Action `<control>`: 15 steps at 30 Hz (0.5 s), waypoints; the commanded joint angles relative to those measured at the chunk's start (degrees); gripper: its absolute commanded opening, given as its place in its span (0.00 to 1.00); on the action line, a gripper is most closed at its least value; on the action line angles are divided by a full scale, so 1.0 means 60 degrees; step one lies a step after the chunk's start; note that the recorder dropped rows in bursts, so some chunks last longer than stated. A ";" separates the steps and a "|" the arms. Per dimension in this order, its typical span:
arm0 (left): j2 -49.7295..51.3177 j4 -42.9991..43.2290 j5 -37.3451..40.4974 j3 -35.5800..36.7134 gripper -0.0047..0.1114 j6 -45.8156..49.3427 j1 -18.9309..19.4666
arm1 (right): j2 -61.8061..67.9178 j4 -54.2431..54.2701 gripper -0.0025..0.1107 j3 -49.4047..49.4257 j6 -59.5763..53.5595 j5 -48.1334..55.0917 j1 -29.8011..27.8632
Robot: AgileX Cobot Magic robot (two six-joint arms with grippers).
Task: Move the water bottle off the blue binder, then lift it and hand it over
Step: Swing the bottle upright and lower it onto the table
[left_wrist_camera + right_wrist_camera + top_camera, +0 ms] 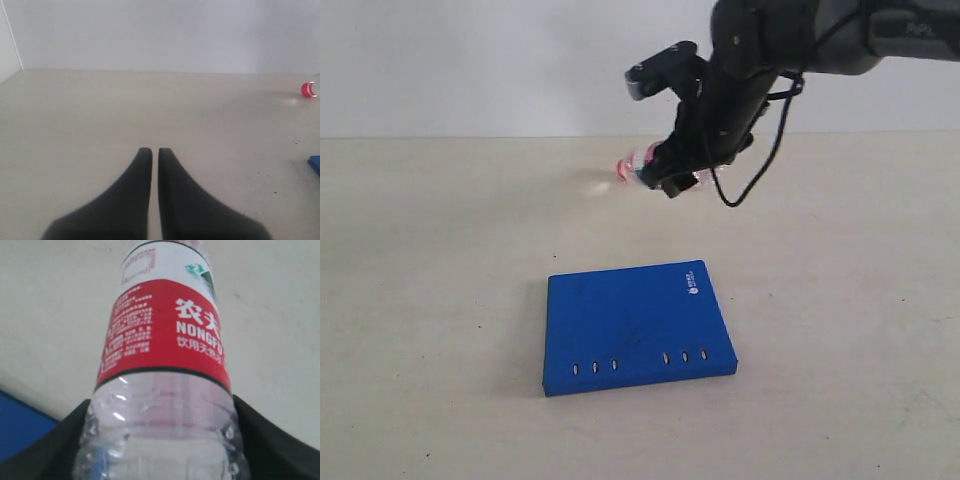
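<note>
The water bottle [165, 340] was gripped by the right gripper [680, 172], apart from the blue binder [638, 325]; the left gripper [155, 152] was closed.

Water bottle [634, 163] — mostly hidden behind right claw [672, 180].

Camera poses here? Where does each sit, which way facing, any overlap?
Exterior: off the arms, raised, looking down at the blue binder; right gripper holds the water bottle beyond it.
Left wrist: low over the table, facing along it; shut left gripper shows.
Right wrist: behind its gripper's fingers, looking along the bottle.
Shared: all three catch bottle and binder.
</note>
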 commanded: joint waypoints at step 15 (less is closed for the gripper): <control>-0.0024 -0.0065 -0.0030 0.0033 0.08 0.0059 -0.0035 | -0.0259 0.0049 0.02 0.1459 -0.1743 0.4501 -0.1354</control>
